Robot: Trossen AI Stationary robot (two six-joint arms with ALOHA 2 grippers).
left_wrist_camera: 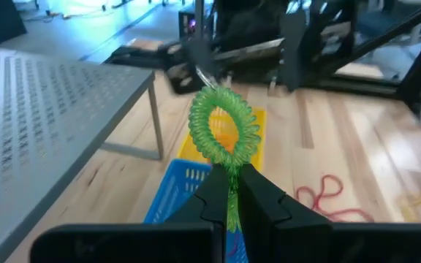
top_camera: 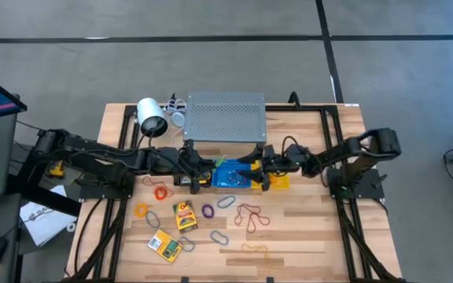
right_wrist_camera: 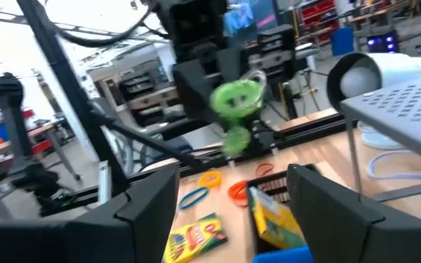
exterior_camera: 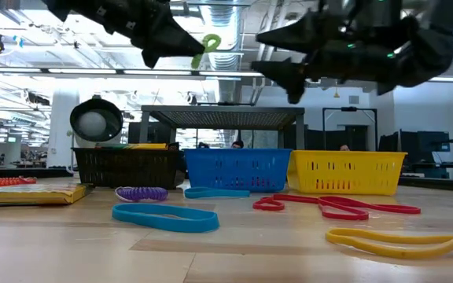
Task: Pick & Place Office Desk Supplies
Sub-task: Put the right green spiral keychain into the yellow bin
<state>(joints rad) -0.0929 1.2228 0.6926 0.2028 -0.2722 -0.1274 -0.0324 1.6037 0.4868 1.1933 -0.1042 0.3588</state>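
My left claw [left_wrist_camera: 229, 191] pinches a green coiled loop [left_wrist_camera: 224, 128] above the blue basket [exterior_camera: 237, 170] at frame centre. My right claw [right_wrist_camera: 232, 193] hangs wide, empty, just right of it.

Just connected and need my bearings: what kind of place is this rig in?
Probably a robotics lab or workshop, not an office. The wooden table stands on a bare grey floor, exposed ducts run overhead, and stocked shelves fill the room behind.
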